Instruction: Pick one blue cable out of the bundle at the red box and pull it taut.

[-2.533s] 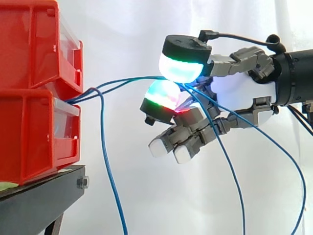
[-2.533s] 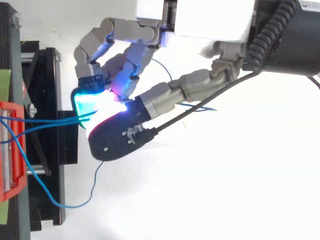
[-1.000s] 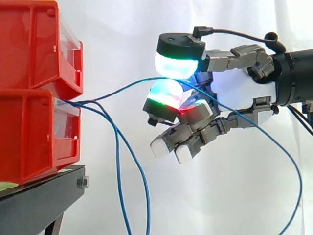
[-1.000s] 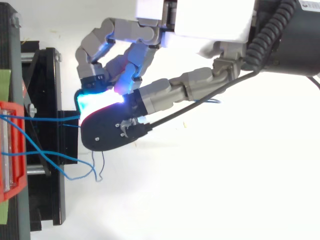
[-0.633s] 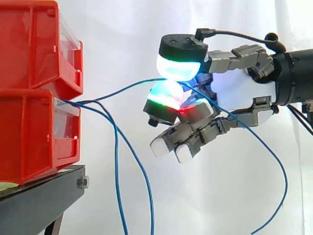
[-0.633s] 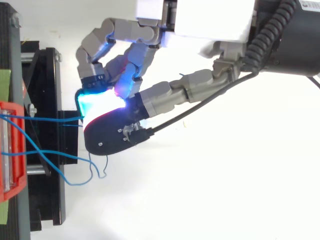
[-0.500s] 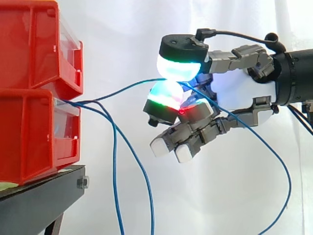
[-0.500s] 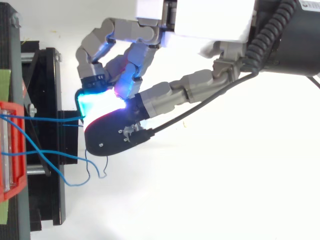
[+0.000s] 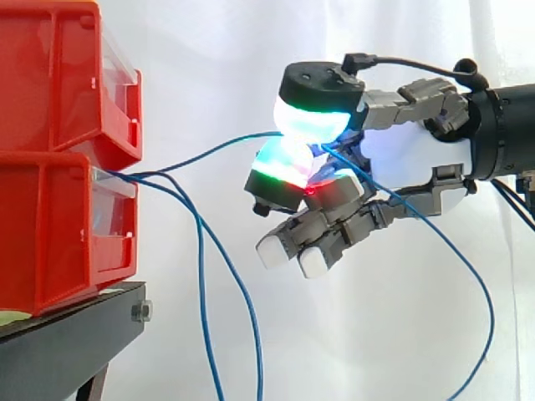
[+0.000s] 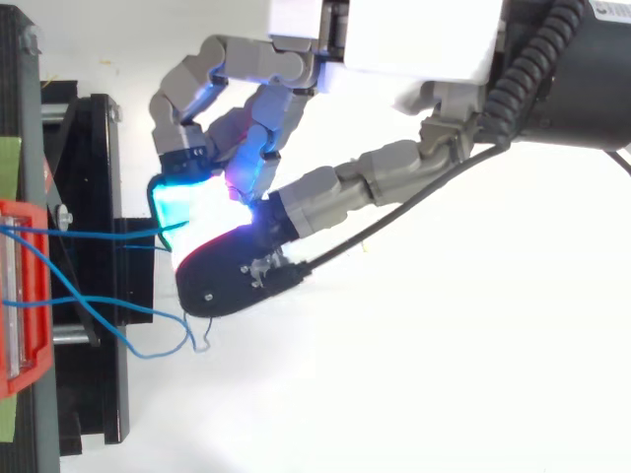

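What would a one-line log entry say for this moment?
hand: pinching one blue cable | cable: runs to red bins, slightly curved | other cables: hanging loose

Open gap between red bins (image 9: pixel 67 167) and hand (image 9: pixel 410 159), blue cables (image 9: pixel 200 267) crossing

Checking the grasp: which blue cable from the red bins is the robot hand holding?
The topmost cable, rising from the red bins into the pinch of the robot hand; the other two cables sag downward beside the bins, untouched.
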Robot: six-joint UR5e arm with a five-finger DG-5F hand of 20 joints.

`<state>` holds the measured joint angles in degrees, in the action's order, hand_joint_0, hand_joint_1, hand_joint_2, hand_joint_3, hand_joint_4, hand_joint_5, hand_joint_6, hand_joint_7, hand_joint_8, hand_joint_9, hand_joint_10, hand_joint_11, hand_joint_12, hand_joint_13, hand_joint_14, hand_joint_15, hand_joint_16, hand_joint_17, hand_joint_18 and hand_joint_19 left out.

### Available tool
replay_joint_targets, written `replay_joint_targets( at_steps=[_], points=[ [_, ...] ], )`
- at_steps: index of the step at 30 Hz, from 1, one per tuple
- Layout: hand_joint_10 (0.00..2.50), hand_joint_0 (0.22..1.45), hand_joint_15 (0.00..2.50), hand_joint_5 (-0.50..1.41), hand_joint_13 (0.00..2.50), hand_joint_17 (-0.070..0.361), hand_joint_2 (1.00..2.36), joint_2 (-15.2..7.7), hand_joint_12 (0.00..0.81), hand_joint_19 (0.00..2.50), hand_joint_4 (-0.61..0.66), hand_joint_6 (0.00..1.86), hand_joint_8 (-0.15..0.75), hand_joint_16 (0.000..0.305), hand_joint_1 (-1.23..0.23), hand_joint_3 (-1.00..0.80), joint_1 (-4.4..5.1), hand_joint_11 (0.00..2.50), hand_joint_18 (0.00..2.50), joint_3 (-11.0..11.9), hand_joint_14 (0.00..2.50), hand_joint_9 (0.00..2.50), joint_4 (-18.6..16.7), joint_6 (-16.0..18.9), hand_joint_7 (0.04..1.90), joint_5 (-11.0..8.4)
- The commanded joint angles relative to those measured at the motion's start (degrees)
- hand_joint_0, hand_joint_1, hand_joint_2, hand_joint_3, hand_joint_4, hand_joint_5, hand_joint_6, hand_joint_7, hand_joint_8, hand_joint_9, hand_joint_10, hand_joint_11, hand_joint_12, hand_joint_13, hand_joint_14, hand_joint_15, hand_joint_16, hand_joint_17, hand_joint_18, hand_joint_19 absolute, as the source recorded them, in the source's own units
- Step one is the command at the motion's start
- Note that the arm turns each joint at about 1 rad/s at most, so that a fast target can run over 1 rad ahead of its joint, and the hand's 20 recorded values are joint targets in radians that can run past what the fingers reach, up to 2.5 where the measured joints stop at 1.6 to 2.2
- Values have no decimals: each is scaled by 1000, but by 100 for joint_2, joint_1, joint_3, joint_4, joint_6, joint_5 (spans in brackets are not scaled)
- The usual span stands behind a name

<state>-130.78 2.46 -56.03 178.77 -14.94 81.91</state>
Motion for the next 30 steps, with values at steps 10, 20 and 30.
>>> replay_joint_targets(
  at_steps=[10,20,30],
  points=[
    [17,562,392,-146,641,117,1003,0,371,471,180,882,368,52,-585,-455,0,1171,627,4,16,1103,0,0,1087,0],
    [18,601,391,-142,643,114,1011,0,366,493,162,879,362,51,-494,-334,0,1163,621,-5,15,1122,0,0,1075,0],
    [13,604,374,-128,704,128,1012,0,400,434,190,889,409,57,-721,-178,0,1175,725,4,13,1165,0,0,1083,0]
  ],
)
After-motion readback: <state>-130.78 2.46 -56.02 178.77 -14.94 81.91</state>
